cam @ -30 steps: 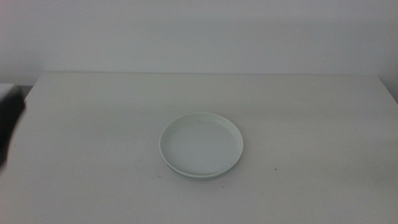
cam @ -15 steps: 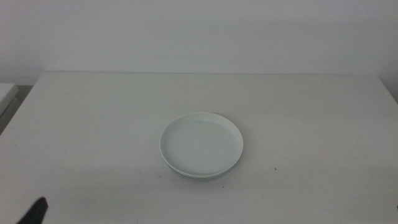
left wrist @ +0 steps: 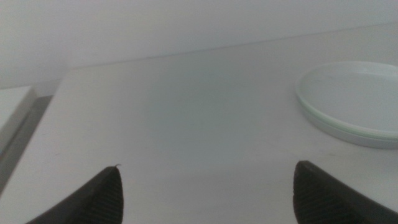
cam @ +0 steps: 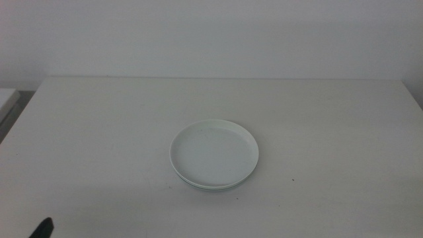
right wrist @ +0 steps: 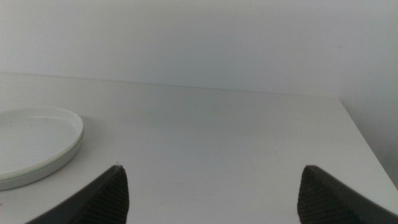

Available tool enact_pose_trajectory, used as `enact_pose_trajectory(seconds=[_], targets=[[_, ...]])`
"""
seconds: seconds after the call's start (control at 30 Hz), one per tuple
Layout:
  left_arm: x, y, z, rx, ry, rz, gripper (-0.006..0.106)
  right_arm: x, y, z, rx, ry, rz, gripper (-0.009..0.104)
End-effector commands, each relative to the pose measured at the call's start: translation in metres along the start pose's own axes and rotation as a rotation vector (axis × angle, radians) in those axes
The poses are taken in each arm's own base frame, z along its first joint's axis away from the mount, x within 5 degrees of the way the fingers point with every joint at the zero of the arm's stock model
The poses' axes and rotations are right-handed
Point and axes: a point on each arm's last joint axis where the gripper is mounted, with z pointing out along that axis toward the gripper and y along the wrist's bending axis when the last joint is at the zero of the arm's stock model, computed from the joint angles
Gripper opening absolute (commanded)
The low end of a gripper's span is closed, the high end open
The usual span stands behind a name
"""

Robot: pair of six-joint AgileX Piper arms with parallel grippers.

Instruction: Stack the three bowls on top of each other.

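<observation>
The bowls [cam: 214, 154] sit nested in one stack at the middle of the table [cam: 99, 132], both the left gripper [left wrist: 205, 196] and right gripper [right wrist: 211, 196] wide apart, empty and clear, so only a stray arm swing risks knocking it askew.

No text, label, brand, number or sign can be read in any of the views. Nothing is printed on the stacked bowls [cam: 214, 155], and no marking is seen on the bench [cam: 99, 132] or on the wall behind it.
</observation>
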Motion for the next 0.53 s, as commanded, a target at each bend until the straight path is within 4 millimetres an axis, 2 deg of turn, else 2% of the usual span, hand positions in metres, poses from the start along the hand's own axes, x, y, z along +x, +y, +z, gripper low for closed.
enact_pose_trajectory(seconds=[0.0, 0.5], targets=[[-0.0005, 0.0018, -0.0003, -0.031, -0.007, -0.006, 0.094, -0.0005, -0.0003, -0.0001, 0.005, -0.017, -0.001, 0.093], [-0.0003, 0.0053, -0.0005, -0.093, -0.004, -0.012, 0.094, -0.0005, -0.0003, -0.0001, 0.005, -0.017, -0.001, 0.093]])
